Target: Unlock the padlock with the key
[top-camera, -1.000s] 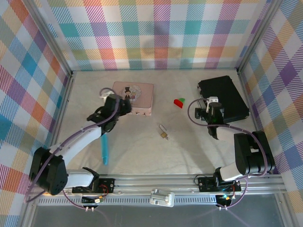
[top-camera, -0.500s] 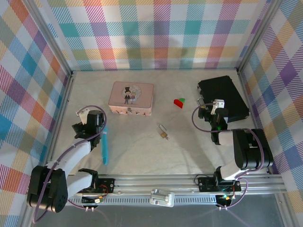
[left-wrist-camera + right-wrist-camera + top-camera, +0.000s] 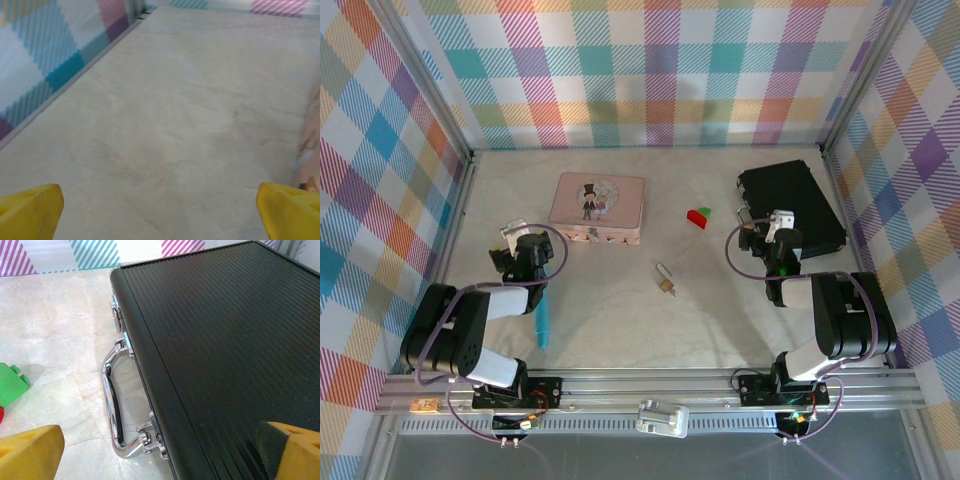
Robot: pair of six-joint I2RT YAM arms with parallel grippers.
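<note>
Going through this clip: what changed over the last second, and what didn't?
The left gripper pulled back from the pink tin toward the near left, and its arm folded in. It is open and holds nothing. The right gripper shifted slightly right by the black case and is also open. The padlock, blue stick and red-and-green block stayed put.
</note>
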